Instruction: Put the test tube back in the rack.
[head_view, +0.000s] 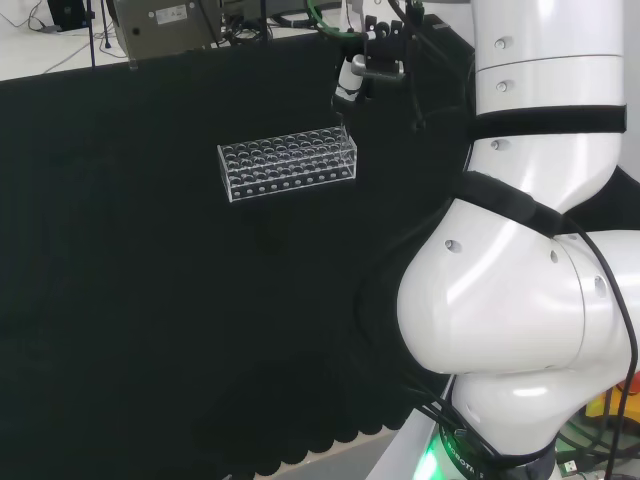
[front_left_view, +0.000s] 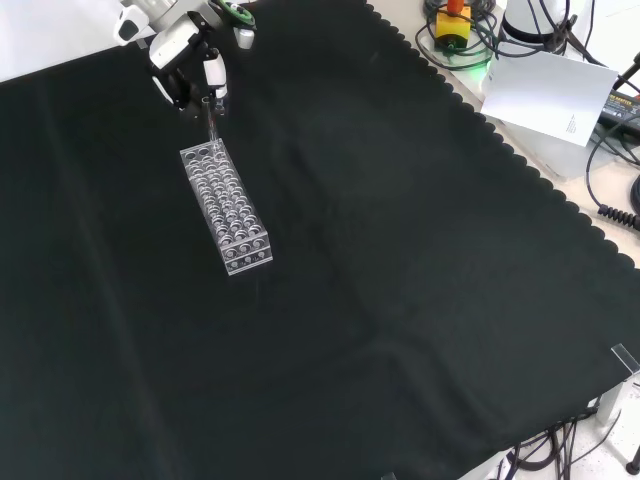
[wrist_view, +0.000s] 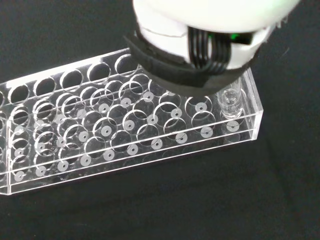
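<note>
Hovering over the far end of the clear rack (front_left_view: 226, 208) in the front view, the hand (front_left_view: 185, 60) has its black and white fingers curled round the top of a clear test tube (front_left_view: 212, 120), which hangs upright from them. The tube's lower end meets the rack's end row there. From the wrist camera, a blurred white part of the hand (wrist_view: 210, 30) sits above the rack (wrist_view: 125, 125), and the tube's lower end (wrist_view: 230, 100) stands in a corner hole (how deep it sits cannot be told). In the head view the hand (head_view: 352, 80) is just above the rack's right end (head_view: 345, 150) on the black cloth (head_view: 150, 300).
</note>
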